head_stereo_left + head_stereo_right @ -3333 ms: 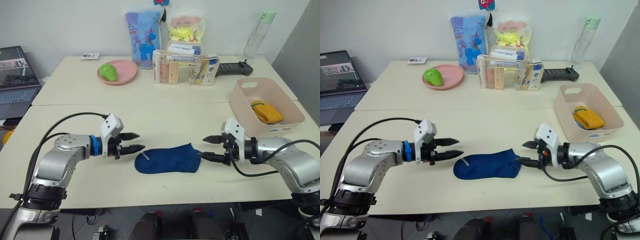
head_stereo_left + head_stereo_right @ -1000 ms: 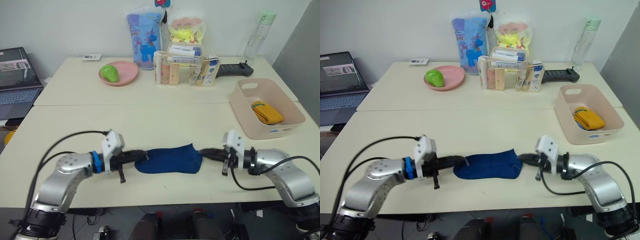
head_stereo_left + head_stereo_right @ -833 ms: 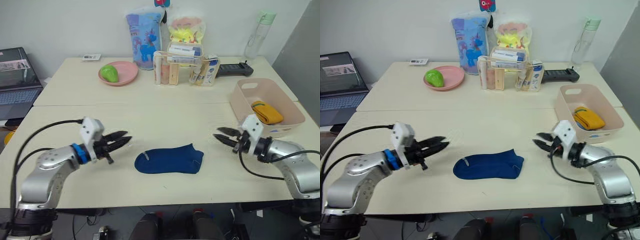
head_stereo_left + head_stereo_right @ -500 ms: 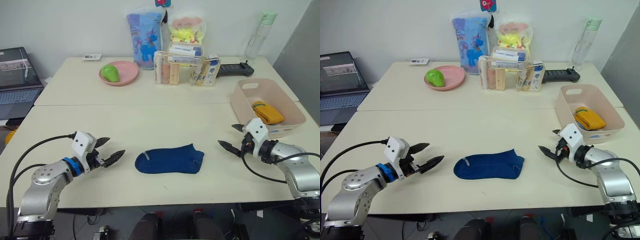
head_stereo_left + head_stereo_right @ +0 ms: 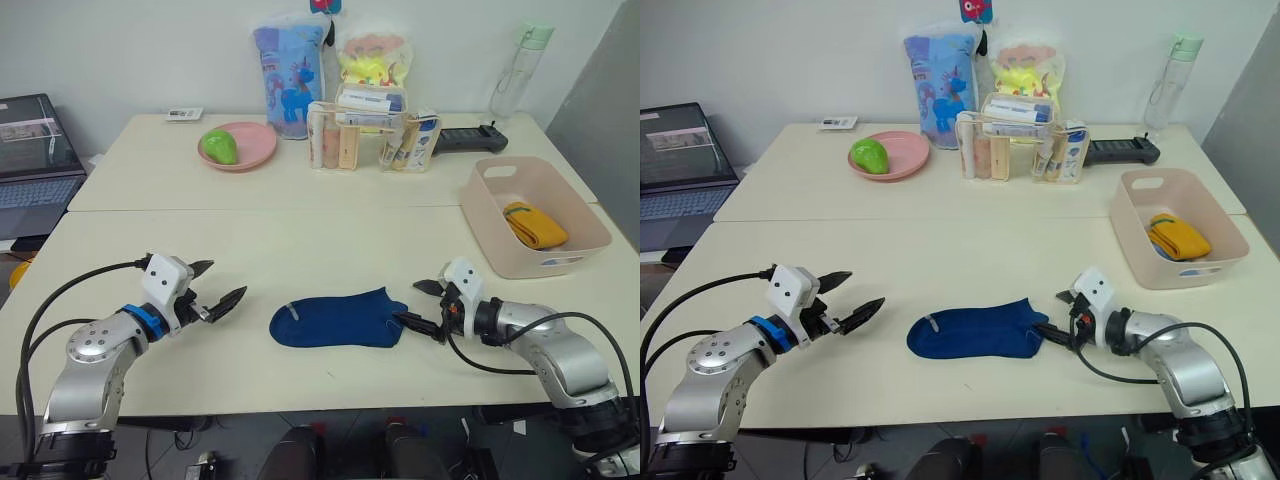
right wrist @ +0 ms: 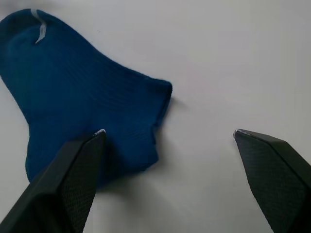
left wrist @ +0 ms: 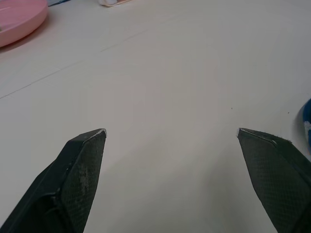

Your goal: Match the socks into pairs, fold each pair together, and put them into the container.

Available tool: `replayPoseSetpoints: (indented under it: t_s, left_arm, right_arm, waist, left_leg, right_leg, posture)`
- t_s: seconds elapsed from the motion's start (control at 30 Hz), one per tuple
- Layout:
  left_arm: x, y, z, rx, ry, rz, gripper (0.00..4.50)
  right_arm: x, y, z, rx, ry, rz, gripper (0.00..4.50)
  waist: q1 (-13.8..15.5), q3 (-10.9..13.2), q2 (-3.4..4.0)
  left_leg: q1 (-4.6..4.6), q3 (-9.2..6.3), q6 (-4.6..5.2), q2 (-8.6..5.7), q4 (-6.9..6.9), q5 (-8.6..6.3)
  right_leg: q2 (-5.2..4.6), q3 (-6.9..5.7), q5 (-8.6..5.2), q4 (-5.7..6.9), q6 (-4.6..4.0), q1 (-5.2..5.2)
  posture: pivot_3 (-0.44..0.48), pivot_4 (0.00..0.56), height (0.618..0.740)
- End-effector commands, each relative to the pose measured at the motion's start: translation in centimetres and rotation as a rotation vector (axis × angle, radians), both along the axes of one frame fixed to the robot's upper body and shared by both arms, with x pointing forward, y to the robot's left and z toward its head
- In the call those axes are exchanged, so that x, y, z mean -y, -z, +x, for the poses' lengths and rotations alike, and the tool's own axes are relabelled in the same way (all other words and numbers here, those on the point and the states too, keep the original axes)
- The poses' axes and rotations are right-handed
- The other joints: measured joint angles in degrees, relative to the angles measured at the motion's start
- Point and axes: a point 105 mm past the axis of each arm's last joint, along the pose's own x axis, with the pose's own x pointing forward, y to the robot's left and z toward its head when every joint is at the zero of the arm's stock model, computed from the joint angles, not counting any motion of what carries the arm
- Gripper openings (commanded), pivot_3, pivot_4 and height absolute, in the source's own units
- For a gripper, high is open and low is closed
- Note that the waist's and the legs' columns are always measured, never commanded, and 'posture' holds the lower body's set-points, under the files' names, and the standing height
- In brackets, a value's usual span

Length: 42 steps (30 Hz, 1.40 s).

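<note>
Navy sock (image 5: pixel 338 318) flat on surface (image 5: pixel 300 250), R gripper (image 5: pixel 423 305) spread wide at its cuff end, L gripper (image 5: pixel 214 289) spread wide, empty, well apart from sock

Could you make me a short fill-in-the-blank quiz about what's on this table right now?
1. The sock lying between the two grippers is navy ____.
2. The pink tub holds a folded ____ bundle of socks.
3. The right gripper, nearest the sock, has its fingers ____.
4. The round pink plate holds a ____ object.

Missing words: blue; yellow; open; green
</note>
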Motion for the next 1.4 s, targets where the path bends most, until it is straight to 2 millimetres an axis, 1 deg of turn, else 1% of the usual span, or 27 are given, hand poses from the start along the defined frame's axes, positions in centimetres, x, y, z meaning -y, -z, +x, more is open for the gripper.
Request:
replayPoseSetpoints:
  t_s: [0.03, 0.07, 0.17, 0.27, 0.4, 0.47, 0.53, 0.7, 0.77, 0.83, 0.93, 1.03, 1.13, 1.23, 1.33, 1.4]
  left_arm:
    - [0.2, -0.4, -0.1, 0.029, 0.009, 0.013, 4.49]
    - [0.2, -0.4, -0.2, 0.029, 0.011, 0.013, 4.49]
    - [0.3, -0.4, -0.4, 0.027, 0.015, 0.016, 4.50]
    - [0.3, -0.4, -0.4, 0.027, 0.014, 0.016, 4.50]
    - [0.3, -0.5, -0.4, 0.028, 0.018, 0.018, 4.50]
    - [0.4, -0.5, -0.4, 0.028, 0.021, 0.018, 4.50]
    - [0.6, -0.5, -0.3, 0.029, 0.026, 0.019, 4.50]
    - [0.7, -0.7, -0.3, 0.033, 0.041, 0.022, 4.50]
    - [1.5, -0.6, -0.4, 0.021, 0.082, 0.016, 4.50]
    - [2.7, -0.8, -0.2, 0.025, 0.139, 0.020, 4.50]
    - [3.9, -2.0, 0.4, 0.055, 0.188, 0.014, 4.50]
    - [5.0, -2.8, 0.7, 0.071, 0.237, 0.008, 4.50]
    - [7.4, -3.9, 0.7, 0.087, 0.335, -0.001, 4.50]
    - [9.4, -4.7, 0.7, 0.100, 0.409, -0.016, 4.50]
    - [11.9, -4.9, 0.2, 0.089, 0.514, -0.032, 3.87]
    - [12.9, -4.8, -0.1, 0.074, 0.558, -0.028, 3.22]
  right_arm:
    - [-0.8, 0.9, -0.5, 0.010, -0.065, -0.057, 4.50]
    - [-0.9, 1.1, -0.5, 0.007, -0.072, -0.055, 4.50]
    - [-1.8, 0.9, -0.8, 0.007, -0.114, -0.029, 3.88]
    - [-2.2, 0.9, -1.1, -0.005, -0.135, -0.021, 2.85]
    - [-2.8, 1.2, -1.4, -0.042, -0.151, 0.004, 1.37]
    - [-2.8, 1.4, -1.5, -0.047, -0.152, 0.001, 0.64]
    - [-2.7, 1.5, -1.4, -0.055, -0.139, 0.011, 0.03]
    - [-2.3, 1.1, -1.2, -0.063, -0.108, 0.042, 0.03]
    - [-1.7, 0.9, -1.2, -0.075, -0.095, 0.055, 0.03]
    - [-0.9, 0.3, -1.3, -0.097, -0.088, 0.071, 0.03]
    - [0.6, -0.7, -1.4, -0.112, -0.085, 0.042, 0.03]
    - [1.5, -1.3, -1.4, -0.130, -0.085, 0.020, 0.03]
    - [2.5, -2.2, -0.7, -0.136, -0.050, 0.012, 0.03]
    - [3.1, -2.1, -0.2, -0.134, -0.038, -0.014, 0.03]
    - [3.2, -1.7, -0.1, -0.146, -0.040, -0.017, 0.00]
    - [3.2, -1.5, 0.0, -0.150, -0.039, -0.016, 0.00]
  waist:
    - [0.0, 0.0, 0.00]
    - [0.0, 0.0, -0.01]
    - [-0.1, 0.0, -0.01]
    - [-0.1, 0.0, -0.02]
    - [-0.1, 0.0, -0.02]
    - [-0.1, 0.0, -0.02]
    - [-0.1, 0.0, -0.02]
    - [-0.1, 0.0, -0.02]
    - [-0.1, 0.0, -0.02]
    - [0.0, 0.0, -0.02]
    - [0.6, 0.0, -0.03]
    - [0.5, 0.0, -0.04]
    - [0.3, 0.0, -0.03]
    - [0.2, 0.0, -0.04]
    - [0.1, 0.0, -0.04]
    - [0.0, 0.0, -0.04]
  left_leg:
    - [0.00, 0.00, 0.00, 0.00, 0.00, 0.00]
    - [0.01, 0.00, 0.00, 0.00, 0.00, 0.00]
    - [0.04, 0.00, 0.00, 0.01, -0.02, 0.00]
    - [0.05, 0.00, 0.00, 0.02, -0.05, 0.00]
    - [0.05, -0.01, 0.00, 0.02, -0.05, 0.00]
    - [0.05, 0.00, 0.00, 0.02, -0.06, 0.00]
    - [0.06, 0.00, 0.00, 0.02, -0.06, 0.00]
    - [0.06, 0.00, 0.00, 0.02, -0.06, 0.00]
    - [0.06, -0.01, 0.00, 0.01, -0.06, 0.00]
    - [0.06, 0.00, 0.00, 0.00, -0.06, 0.00]
    - [0.02, -0.01, 0.01, -0.02, -0.02, 0.00]
    - [0.01, 0.00, 0.02, -0.02, 0.00, -0.01]
    - [0.01, 0.01, 0.01, 0.00, -0.03, -0.01]
    - [0.00, 0.01, 0.00, 0.00, -0.02, 0.00]
    - [-0.01, 0.00, 0.00, 0.01, -0.03, 0.00]
    - [-0.03, 0.02, 0.00, 0.00, -0.02, 0.00]
  right_leg:
    - [0.00, 0.00, 0.00, 0.00, 0.00, 0.00]
    - [0.00, 0.00, 0.00, 0.00, 0.00, 0.00]
    - [0.00, 0.00, 0.00, 0.00, 0.00, 0.01]
    - [0.01, -0.01, 0.00, 0.00, 0.00, 0.00]
    - [0.01, 0.00, 0.00, 0.00, 0.00, 0.01]
    - [0.01, -0.01, 0.00, 0.00, 0.00, 0.01]
    - [0.01, 0.00, 0.00, 0.00, 0.00, 0.01]
    - [0.01, -0.01, 0.00, 0.00, 0.00, 0.01]
    - [0.01, 0.00, 0.00, 0.00, 0.00, 0.01]
    - [0.01, 0.00, 0.00, 0.00, 0.00, 0.02]
    - [-0.01, -0.01, 0.00, -0.02, 0.00, 0.02]
    - [-0.01, 0.00, 0.00, -0.03, 0.00, 0.02]
    - [-0.01, -0.01, 0.00, -0.02, 0.00, 0.01]
    - [-0.01, 0.00, 0.00, 0.00, 0.00, 0.00]
    - [0.00, -0.02, 0.00, -0.01, 0.00, 0.00]
    - [0.00, -0.01, 0.00, -0.01, 0.01, 0.01]
  posture:
    - [0.000, 0.150, 0.740]
    - [0.000, 0.150, 0.740]
    - [0.000, 0.150, 0.740]
    - [0.000, 0.150, 0.740]
    - [0.000, 0.150, 0.740]
    - [0.000, 0.150, 0.740]
    - [0.000, 0.150, 0.740]
    - [0.000, 0.150, 0.740]
    - [0.000, 0.150, 0.740]
    - [0.000, 0.150, 0.740]
    - [0.000, 0.150, 0.740]
    - [0.000, 0.150, 0.740]
    - [0.000, 0.150, 0.740]
    - [0.000, 0.150, 0.740]
    - [0.000, 0.150, 0.740]
    - [0.000, 0.150, 0.740]
